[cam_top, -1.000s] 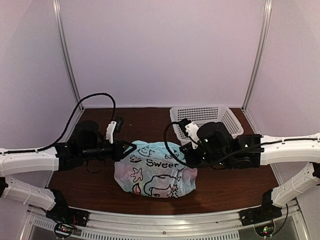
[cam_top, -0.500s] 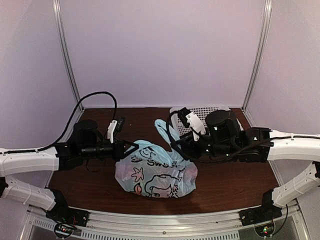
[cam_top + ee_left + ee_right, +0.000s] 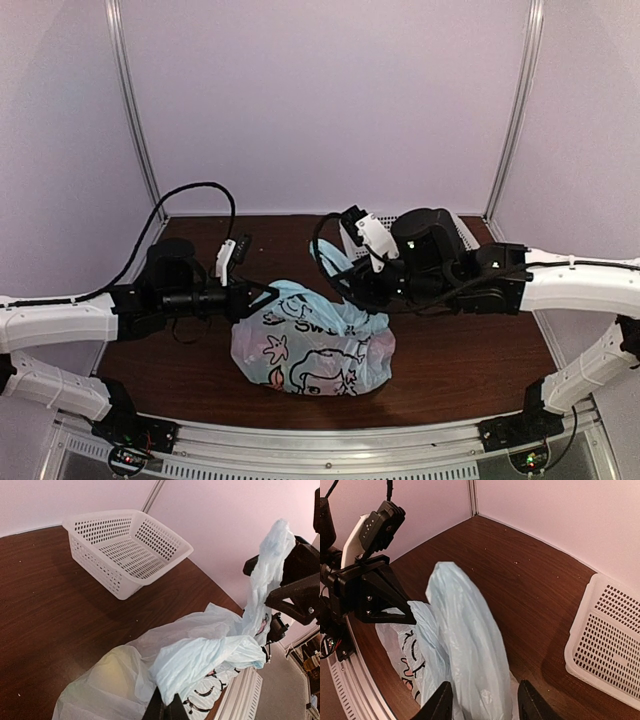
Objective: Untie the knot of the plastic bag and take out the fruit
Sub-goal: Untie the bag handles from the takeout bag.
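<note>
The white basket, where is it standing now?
In the left wrist view the white basket stands on the table behind the plastic bag, near the back wall; from the top camera the right arm hides most of it.

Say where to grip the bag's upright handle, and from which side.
Grip the handle low, near the bag, coming from the right, opposite the shut left gripper holding the bag's other side. The handle stands upright as a bunched strip, so jaws should probably close across it.

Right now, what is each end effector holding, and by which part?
Left end effector pinches one bag handle. The other handle stands between right end effector's fingers; grip unclear.
</note>
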Motion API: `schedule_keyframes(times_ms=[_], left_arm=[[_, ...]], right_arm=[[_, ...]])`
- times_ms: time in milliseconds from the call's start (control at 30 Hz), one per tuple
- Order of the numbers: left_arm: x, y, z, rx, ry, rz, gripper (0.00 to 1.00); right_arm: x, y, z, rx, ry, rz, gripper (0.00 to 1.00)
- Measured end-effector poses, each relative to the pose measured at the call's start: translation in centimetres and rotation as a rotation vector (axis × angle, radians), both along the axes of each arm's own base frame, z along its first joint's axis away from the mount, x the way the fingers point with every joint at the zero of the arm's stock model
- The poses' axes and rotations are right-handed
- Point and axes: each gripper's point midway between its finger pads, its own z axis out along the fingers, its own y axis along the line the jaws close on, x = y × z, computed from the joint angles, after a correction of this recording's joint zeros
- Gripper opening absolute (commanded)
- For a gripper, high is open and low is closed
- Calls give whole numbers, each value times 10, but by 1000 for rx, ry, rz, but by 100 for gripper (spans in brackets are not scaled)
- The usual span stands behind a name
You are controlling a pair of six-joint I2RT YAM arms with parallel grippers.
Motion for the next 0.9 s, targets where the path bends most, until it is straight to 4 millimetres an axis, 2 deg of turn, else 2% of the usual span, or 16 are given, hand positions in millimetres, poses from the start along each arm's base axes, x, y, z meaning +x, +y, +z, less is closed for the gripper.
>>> schedule_keyframes(times_ms=[133, 233, 367, 500, 567, 667, 767, 900], left_arm=[[0, 0, 0, 0, 0, 0, 0], [0, 0, 0, 0, -1, 3, 0], [8, 3, 5, 12, -1, 41, 0], [29, 12, 28, -12, -21, 131, 0], [38, 22, 35, -26, -28, 184, 10], [45, 35, 43, -37, -36, 244, 18], [46, 40, 46, -43, -38, 255, 29], [38, 39, 35, -14, -22, 221, 50]], right_arm=[[5, -4, -2, -12, -8, -34, 12], [8, -7, 0, -11, -17, -58, 1], [14, -10, 11, 0, -47, -94, 0], [24, -17, 41, 57, -100, -158, 0], [27, -25, 57, 95, -129, -188, 0], [26, -34, 77, 158, -158, -203, 0], [22, -40, 80, 191, -166, -203, 0], [19, -38, 55, 165, -143, -178, 0]])
